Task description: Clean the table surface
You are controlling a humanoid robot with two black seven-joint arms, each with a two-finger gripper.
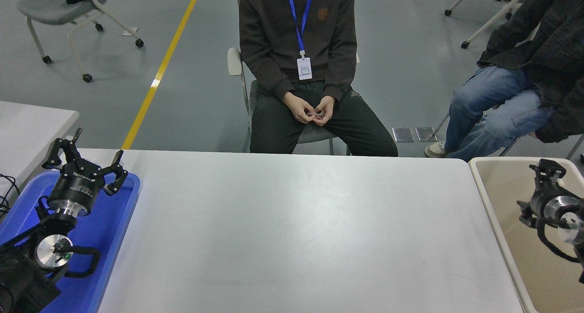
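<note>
The table surface (pixel 292 231) is a wide matte white top that fills the middle of the head view, with nothing lying on it. My left gripper (pixel 99 143) is open and empty, parked at the lower left above a blue plastic tray (pixel 107 221). My right gripper (pixel 546 168) comes in from the right edge and hangs over a beige bin (pixel 506 199) beside the table's right end. It is seen end-on, and nothing shows in it.
A smaller white tabletop (pixel 27 126) stands at the far left. A person in a dark top (pixel 296 34) sits at the table's far side, hands together in the lap. A second person in jeans (pixel 502 103) sits at the far right. Wheeled chairs stand behind them.
</note>
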